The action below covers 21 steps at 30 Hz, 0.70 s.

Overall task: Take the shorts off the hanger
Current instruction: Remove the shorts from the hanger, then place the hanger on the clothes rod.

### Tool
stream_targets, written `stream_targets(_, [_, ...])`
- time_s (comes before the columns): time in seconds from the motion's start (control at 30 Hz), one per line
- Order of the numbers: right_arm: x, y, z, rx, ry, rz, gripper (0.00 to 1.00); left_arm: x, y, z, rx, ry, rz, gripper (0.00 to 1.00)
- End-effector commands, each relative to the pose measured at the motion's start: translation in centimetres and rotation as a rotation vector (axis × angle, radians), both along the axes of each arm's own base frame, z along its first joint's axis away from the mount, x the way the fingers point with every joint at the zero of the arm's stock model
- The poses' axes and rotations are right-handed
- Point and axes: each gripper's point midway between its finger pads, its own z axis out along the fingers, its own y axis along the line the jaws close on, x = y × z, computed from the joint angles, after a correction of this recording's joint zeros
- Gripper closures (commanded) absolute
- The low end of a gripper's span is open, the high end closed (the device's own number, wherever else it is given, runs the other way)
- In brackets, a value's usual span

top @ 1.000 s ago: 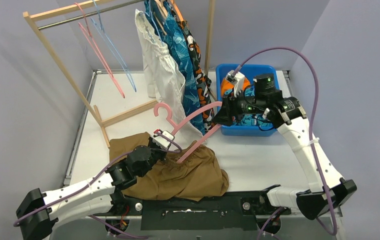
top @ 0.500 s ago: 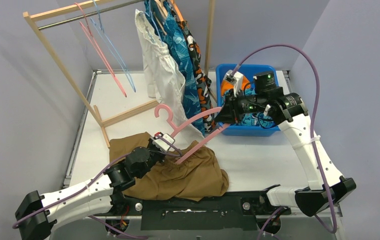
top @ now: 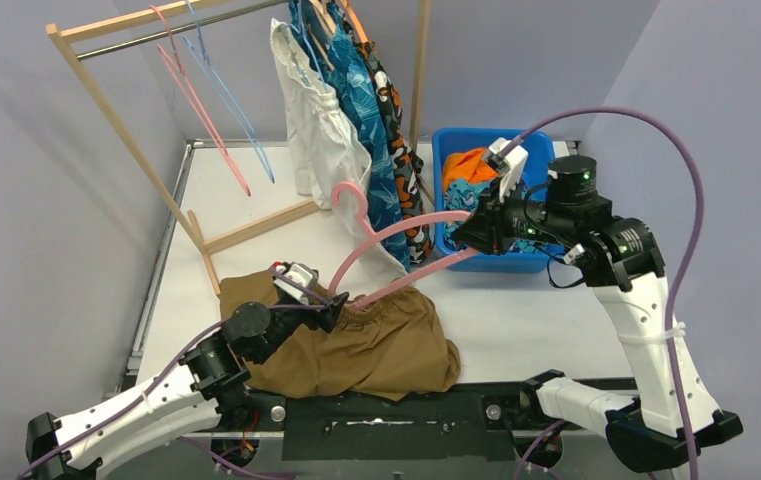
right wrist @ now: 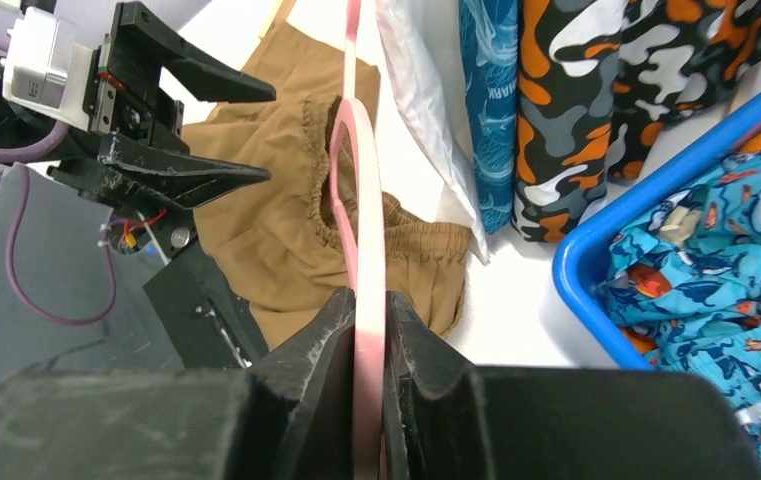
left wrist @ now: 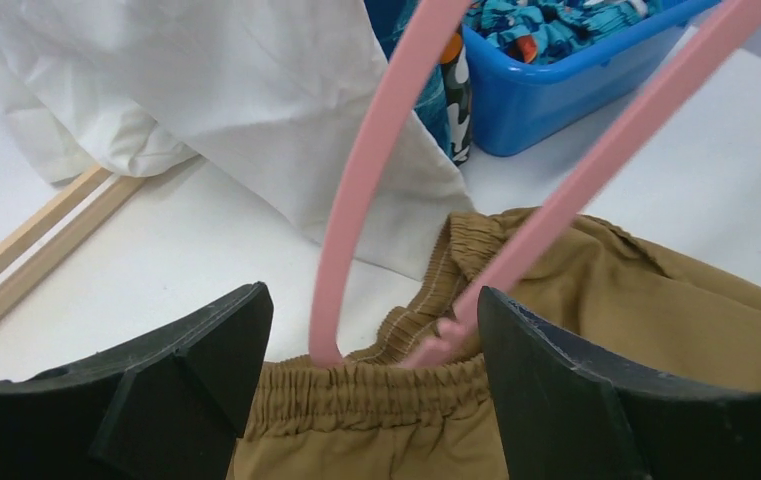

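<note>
A white tabletop (top: 516,320) stands between pale grey-violet walls, with the two arms bolted along its near edge.

The brown shorts (top: 356,345) lie crumpled flat on the tabletop at 6 o'clock, just ahead of the arm bases, with the elastic waistband turned toward 12 o'clock. A pink hanger (top: 406,222) rises out of that waistband and slants up toward 2 o'clock. In the left wrist view, only its lower corner is tucked inside the gathered band.

The left arm (top: 156,395) reaches in from 7 o'clock. The left jaws stand spread wide, one on each side of the spot where the hanger enters the shorts. Whether they touch the cloth cannot be told.

The right arm (top: 646,310) bends over from 4 o'clock. The right jaws are pressed together on the hanger's far corner, pinching its thin pink edge and holding it off the tabletop.

At 12 o'clock, white shorts (top: 321,130), blue patterned shorts (top: 366,110) and camouflage shorts (top: 391,110) hang side by side from a wooden rack (top: 126,140). The white pair's hem drapes just beside the pink hanger.

Toward 11 o'clock on the same rail hang an empty pink hanger (top: 201,105) and a pale blue hanger (top: 241,120).

At 2 o'clock, a blue bin (top: 440,190) holds orange shorts (top: 468,165) and teal shark-print shorts (right wrist: 696,250).
</note>
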Motion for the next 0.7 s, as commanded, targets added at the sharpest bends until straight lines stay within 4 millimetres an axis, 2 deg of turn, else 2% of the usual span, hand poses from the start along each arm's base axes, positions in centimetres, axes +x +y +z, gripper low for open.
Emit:
stream_targets(0.0, [0.4, -0.4, 4.8, 0.09, -0.171, -0.064, 1.0, -1.8, -0.2, 2.6, -0.121, 0.05, -0.064, 0.24])
stream_targets(0.1, [0.1, -0.1, 7.1, 0.168, -0.26, -0.066, 1.0, -2.0, 0.9, 2.6, -0.147, 0.092, -0.02, 0.24])
stream_targets(0.27, [-0.3, -0.2, 10.6, 0.263, -0.411, -0.085, 1.0, -1.3, 3.4, 0.9, -0.158, 0.185, 0.148, 0.22])
stream_targets(0.43, [0.8, -0.1, 11.8, 0.325, -0.461, -0.167, 1.0, -0.5, 5.2, -0.6, -0.148, 0.241, 0.291, 0.21])
stream_targets(0.53, [0.9, 1.5, 12.1, 0.383, -0.495, -0.184, 1.0, 0.0, 6.6, -1.7, -0.131, 0.264, 0.394, 0.2])
stream_targets(0.67, [1.6, 3.7, 11.9, 0.363, -0.552, -0.267, 1.0, 0.7, 7.9, -2.3, -0.144, 0.298, 0.48, 0.19])
